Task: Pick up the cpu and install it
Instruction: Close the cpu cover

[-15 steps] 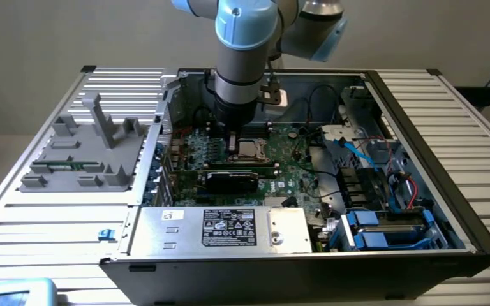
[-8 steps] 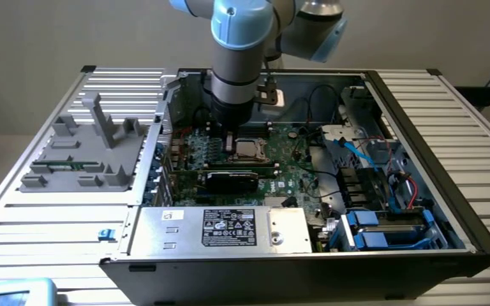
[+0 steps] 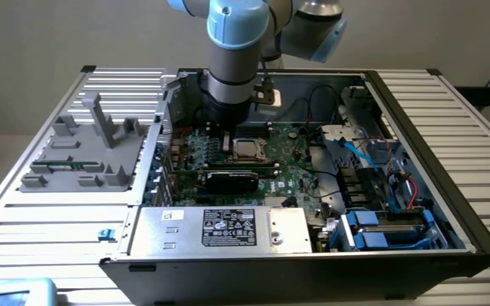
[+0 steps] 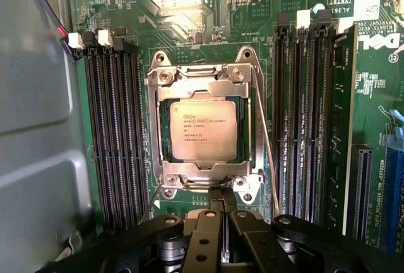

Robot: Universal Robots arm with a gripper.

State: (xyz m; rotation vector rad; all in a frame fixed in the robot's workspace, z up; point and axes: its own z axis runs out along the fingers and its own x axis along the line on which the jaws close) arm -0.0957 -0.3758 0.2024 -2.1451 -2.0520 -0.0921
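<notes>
The claw (image 4: 221, 198) sits closest to the wrist camera. Its black linkages spread out to either side, and its two fingers are pressed together with nothing between them. The fingertips are right at the edge of the socket frame (image 4: 205, 84); it cannot be told whether they touch it. In the exterior view, the arm (image 3: 232, 57) reaches straight down into the open computer case (image 3: 449, 191), over the motherboard (image 3: 292, 172).

The cpu (image 4: 203, 131) is not in the claw. It lies flat and square in the socket, its pale metal lid with printed lettering facing up. The silver frame surrounds it on all four sides. A thin wire lever (image 4: 265, 147) runs along one side of the frame. In the exterior view, the cpu (image 3: 247, 150) shows as a small bright square just beside the lower end of the arm.

Rows of black memory slots (image 4: 113, 134) flank the socket on both sides. A black expansion card (image 3: 232, 178) lies across the board, nearer the exterior camera than the cpu. At the case's near edge sits the silver power supply (image 3: 219, 228), bearing a dark label. Blue drive caddies (image 3: 372, 229) are toward the exterior view's right.

The case rests on a slatted metal counter (image 3: 23, 223). A grey moulded fixture (image 3: 83, 153) stands on that counter, at the exterior view's left.
</notes>
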